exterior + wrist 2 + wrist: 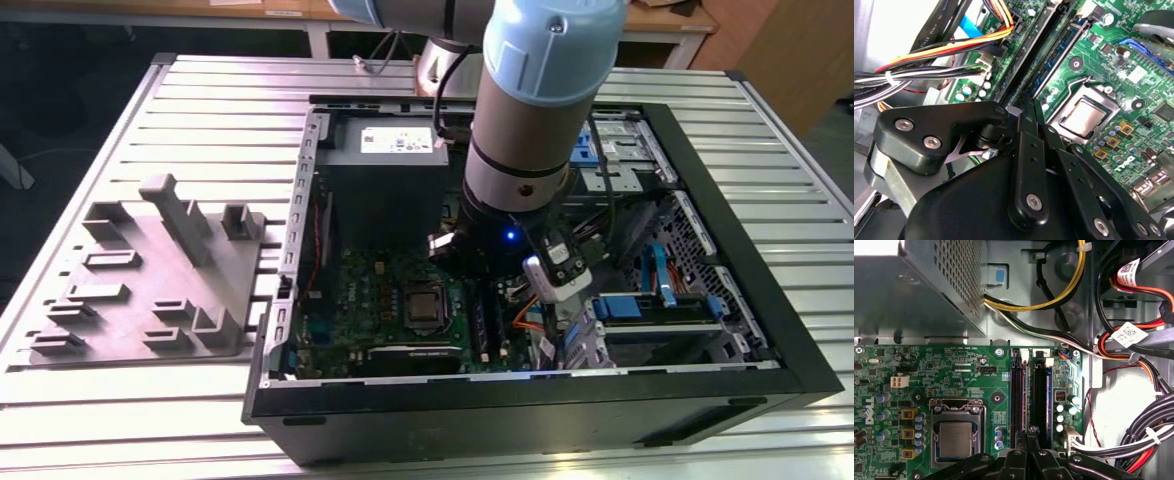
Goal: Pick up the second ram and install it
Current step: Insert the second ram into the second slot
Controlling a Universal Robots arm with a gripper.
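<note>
Left to right in the exterior view: grey fixture block (147, 275) on the bench (200, 110), then open computer case (534, 260). Claw pinched shut, empty, above the slots of the green board (954, 385). Arm near vertical, wrist down.

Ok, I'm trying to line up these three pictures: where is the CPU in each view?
Exterior view: the CPU sits mid-board, to the exterior view's left of the arm.
Second wrist view: the CPU lies in its metal frame, next to the RAM slots.
First wrist view: the CPU lies beside the slots.
Shared landmark: the long dark RAM slots alongside the CPU.
</note>
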